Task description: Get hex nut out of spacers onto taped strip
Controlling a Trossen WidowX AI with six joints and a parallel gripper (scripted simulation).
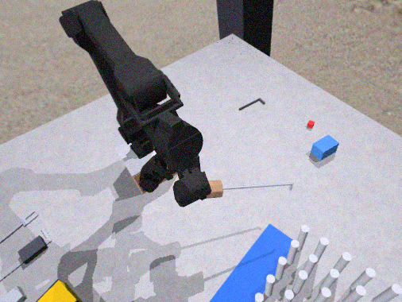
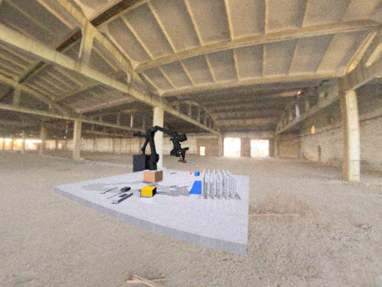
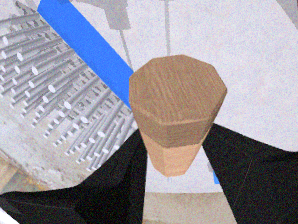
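My gripper (image 1: pixel 207 187) (image 2: pixel 183 158) (image 3: pixel 171 128) is shut on the wooden handle (image 1: pixel 216 188) (image 3: pixel 175 92) of a thin hooked tool. The tool is held in the air above the table. Its thin rod (image 1: pixel 258 187) stretches to the right in the top view and ends in a small bent tip (image 1: pixel 291 186). The blue taped strip (image 1: pixel 252 262) (image 2: pixel 195 188) (image 3: pixel 90 47) lies in front of the standing metal spacers (image 1: pixel 280 269) (image 3: pixel 51 88). The tool is outside the spacer field, and the spacers look upright. The nut cannot be made out in any view.
A blue block (image 1: pixel 325 148) (image 2: pixel 196 174), a red cube (image 1: pixel 311 124) and a black hex key (image 1: pixel 251 104) lie beyond the tool. A tan box (image 2: pixel 152 176) stands near the arm's base. A yellow block (image 1: pixel 59 295) (image 2: pixel 148 191) and a dark block (image 1: pixel 32 249) lie on the other side.
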